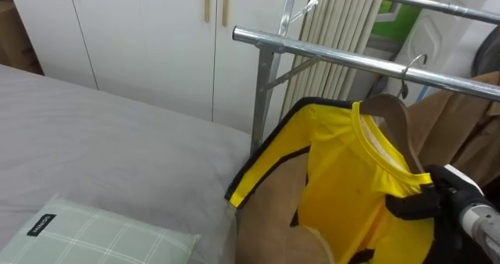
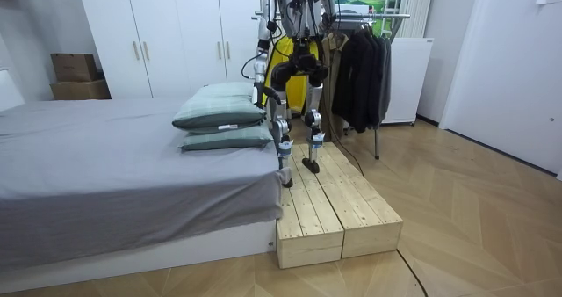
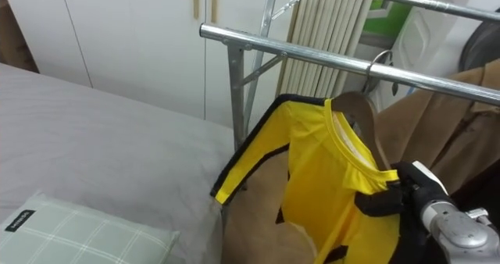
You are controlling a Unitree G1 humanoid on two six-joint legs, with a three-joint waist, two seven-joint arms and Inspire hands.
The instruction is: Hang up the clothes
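Shirt (image 1: pixel 344 178) against right hand (image 1: pixel 445 190), on rail (image 1: pixel 351 57)

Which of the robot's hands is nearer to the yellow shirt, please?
Right: the right hand grips the yellow shirt at its collar; the left hand hangs by the robot's side, apart.

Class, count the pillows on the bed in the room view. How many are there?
2. The upper pillow lies on the lower pillow, stacked on the bed at its end beside the robot. Others may be hidden beyond the picture's left edge.
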